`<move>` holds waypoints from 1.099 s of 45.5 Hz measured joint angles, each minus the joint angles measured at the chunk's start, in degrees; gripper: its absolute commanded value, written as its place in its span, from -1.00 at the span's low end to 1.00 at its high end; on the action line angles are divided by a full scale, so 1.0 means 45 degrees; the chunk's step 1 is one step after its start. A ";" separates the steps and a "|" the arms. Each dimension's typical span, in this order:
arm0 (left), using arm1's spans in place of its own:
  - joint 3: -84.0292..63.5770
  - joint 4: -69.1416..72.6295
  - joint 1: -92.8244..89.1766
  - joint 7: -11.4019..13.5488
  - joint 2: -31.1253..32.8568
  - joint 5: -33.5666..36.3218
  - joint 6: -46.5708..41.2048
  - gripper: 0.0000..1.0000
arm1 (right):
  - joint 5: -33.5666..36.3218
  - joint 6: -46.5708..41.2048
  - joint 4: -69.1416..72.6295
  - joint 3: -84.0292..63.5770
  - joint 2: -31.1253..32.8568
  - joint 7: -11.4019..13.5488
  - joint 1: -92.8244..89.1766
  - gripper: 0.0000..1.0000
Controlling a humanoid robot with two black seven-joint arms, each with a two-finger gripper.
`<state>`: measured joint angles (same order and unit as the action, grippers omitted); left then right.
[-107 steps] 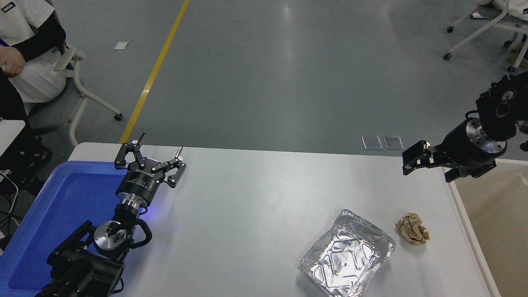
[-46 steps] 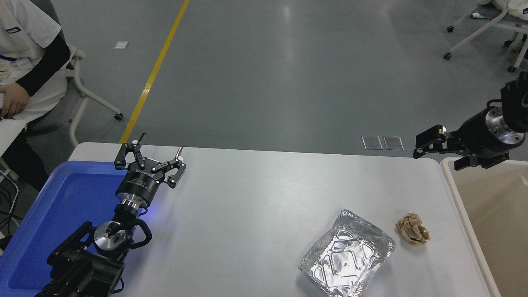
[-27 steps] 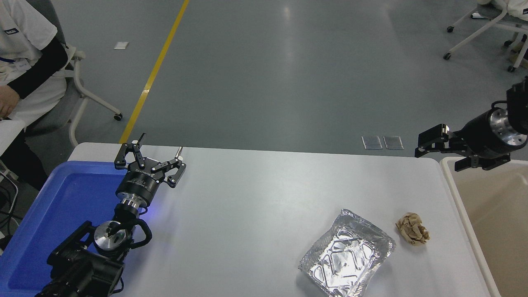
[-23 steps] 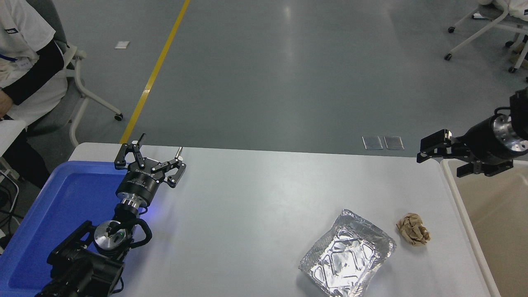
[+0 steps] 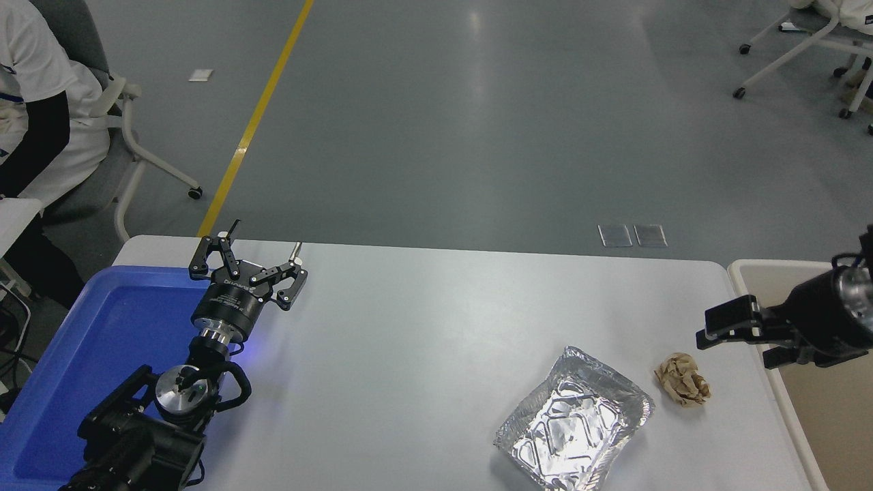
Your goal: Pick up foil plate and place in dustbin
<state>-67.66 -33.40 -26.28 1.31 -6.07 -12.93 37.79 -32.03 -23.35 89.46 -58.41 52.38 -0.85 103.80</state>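
**Right arm moving toward the plate, no grasp yet**

Since the earlier frames our right gripper (image 5: 740, 334) has come toward the front from over the table's far right corner and now sits high at the right edge, above the dustbin (image 5: 750, 267) rim. Nothing else has shifted.

Foil plate (image 5: 574, 428) lies open side up on the white table (image 5: 423, 341), near the front right, untouched and apart from everything. Crumpled brown paper ball (image 5: 683, 379) sits just beside its far right corner, between plate and dustbin, not touching either.

Right gripper points nearly straight down, well above and right of the plate. Its two fingers stand apart, holding nothing. We judge it is mid-approach.

Left gripper (image 5: 247, 267) is parked at the lower left, next to the blue tray (image 5: 82, 354), fingers spread, empty.

Progress: nothing done yet. Left to do: reach the plate, grip its rim, lift, carry right, release in the dustbin. Risk as we see it: the paper ball lies close to the approach path.

Person seated at the far left (image 5: 34, 123), clear of the work.
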 measured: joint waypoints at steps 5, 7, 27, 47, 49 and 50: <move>0.0000 0.0000 0.0000 0.0000 0.0000 0.0002 0.0000 0.98 | -0.0131 0.1151 0.0093 0.0504 0.0005 -0.0047 -0.1242 1.00; 0.0000 0.0000 0.0000 0.0000 0.0000 0.0002 0.0000 0.98 | -0.0147 0.1458 0.0105 0.0749 -0.0021 -0.0054 -0.1707 1.00; 0.0009 0.0001 0.0000 -0.0001 0.0000 0.0001 0.0000 0.98 | 0.0759 0.3763 0.0186 0.2658 -0.0638 -0.0105 -0.5577 1.00; 0.0003 0.0001 0.0000 -0.0001 0.0000 0.0002 0.0000 0.98 | 0.1022 0.5889 0.0121 0.3839 -0.2408 -0.0170 -0.7473 1.00; 0.0003 0.0000 0.0000 -0.0001 0.0000 0.0002 0.0000 0.98 | 0.1028 0.6152 0.0052 0.3891 -0.2638 -0.0177 -0.7657 1.00; 0.0002 0.0000 0.0000 -0.0001 0.0000 0.0001 0.0000 0.98 | 0.1031 0.6249 0.0020 0.3907 -0.2725 -0.0180 -0.7732 1.00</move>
<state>-67.65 -33.40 -26.28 1.31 -6.06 -12.92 37.79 -27.39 4.77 89.55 -40.83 40.11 -1.66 69.01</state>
